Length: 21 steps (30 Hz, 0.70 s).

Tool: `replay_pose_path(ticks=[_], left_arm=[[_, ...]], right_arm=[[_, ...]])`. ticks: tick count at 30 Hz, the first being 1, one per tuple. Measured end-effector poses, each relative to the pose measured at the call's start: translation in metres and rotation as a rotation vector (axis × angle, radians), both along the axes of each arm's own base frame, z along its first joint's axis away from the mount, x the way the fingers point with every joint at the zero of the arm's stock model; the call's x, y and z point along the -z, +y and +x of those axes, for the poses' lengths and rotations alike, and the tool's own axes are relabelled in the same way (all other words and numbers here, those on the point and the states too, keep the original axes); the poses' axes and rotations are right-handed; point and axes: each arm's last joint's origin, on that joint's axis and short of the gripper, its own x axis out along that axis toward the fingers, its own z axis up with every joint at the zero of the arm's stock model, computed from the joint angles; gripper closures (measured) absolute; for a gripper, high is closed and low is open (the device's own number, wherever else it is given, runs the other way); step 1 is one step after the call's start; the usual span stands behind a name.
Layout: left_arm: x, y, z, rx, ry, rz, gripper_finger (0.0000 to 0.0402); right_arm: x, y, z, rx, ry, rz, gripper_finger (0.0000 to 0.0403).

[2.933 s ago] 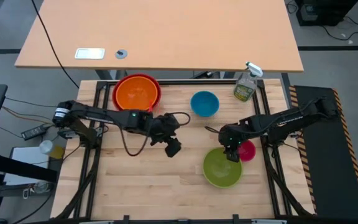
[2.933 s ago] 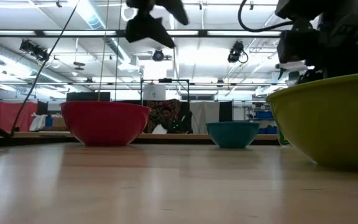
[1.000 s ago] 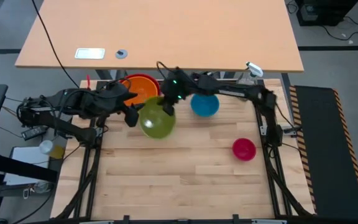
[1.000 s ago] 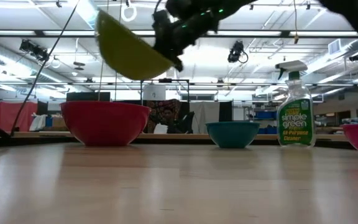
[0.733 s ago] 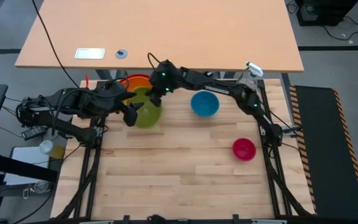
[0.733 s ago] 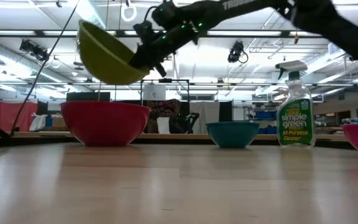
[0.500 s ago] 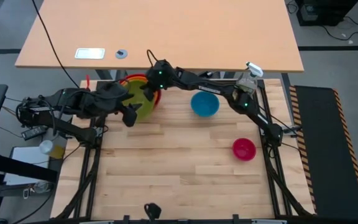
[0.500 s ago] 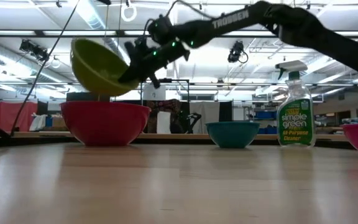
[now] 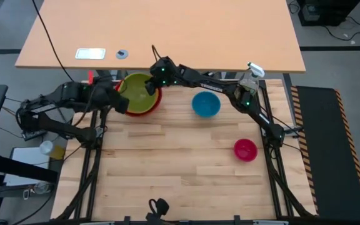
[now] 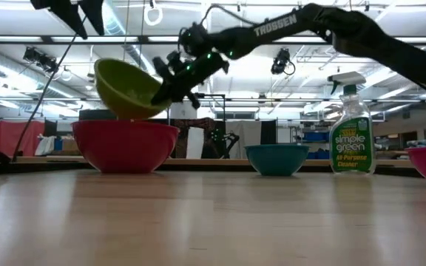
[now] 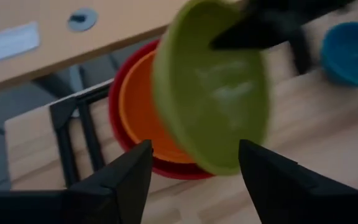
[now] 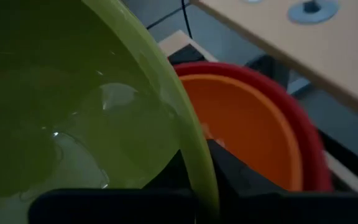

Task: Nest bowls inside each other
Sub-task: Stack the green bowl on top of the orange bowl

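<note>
The lime green bowl [image 9: 136,94] hangs tilted over the orange bowl [image 11: 137,107], which sits nested in the red bowl [image 10: 124,146] at the table's far left. My right gripper [image 12: 204,186], reaching in from the far right, is shut on the green bowl. My left gripper [image 11: 194,180] stands open just left of the stack, nothing between its fingers. The blue bowl [image 9: 205,104] rests on its base at the far middle. The pink bowl [image 9: 245,150] rests on its base at the right. My right gripper pinches the green bowl's rim [image 12: 194,165] on the bowl's far right side, one finger inside the bowl and one outside. The fingers slant down from the table's far right. The bowl is tilted above the red and orange stack; whether its underside touches the stack I cannot tell.
A clear spray bottle [image 9: 249,80] with greenish liquid stands at the far right corner. A larger tan tabletop [image 9: 167,31] lies beyond the far edge. The near half of the wooden table [image 9: 180,181] holds no objects.
My right gripper has carried the green bowl from just right of the table's middle toward the table's far left and lowered it over the red and orange stack; the bowl stays tilted. My left gripper has drawn back toward the left and far edges and turned.
</note>
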Motion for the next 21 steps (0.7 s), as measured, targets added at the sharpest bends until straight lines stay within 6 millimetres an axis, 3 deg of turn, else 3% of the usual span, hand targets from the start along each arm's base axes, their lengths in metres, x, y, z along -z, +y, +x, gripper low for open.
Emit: replay_pose_path(ticks=[5, 8, 21], left_arm=[[0.008, 0.027, 0.016, -0.073, 0.057, -0.039, 0.0174], [0.009, 0.038, 0.027, -0.050, 0.015, -0.045, 0.0168], [0.007, 0.048, 0.041, -0.025, -0.136, -0.122, 0.0127]], right_arm=[[-0.032, 0.011, -0.013, -0.003, 0.014, -0.030, 0.0375], [-0.042, 0.015, -0.021, -0.003, 0.060, -0.038, 0.0375], [-0.034, 0.002, -0.042, 0.030, 0.243, -0.023, 0.0375]])
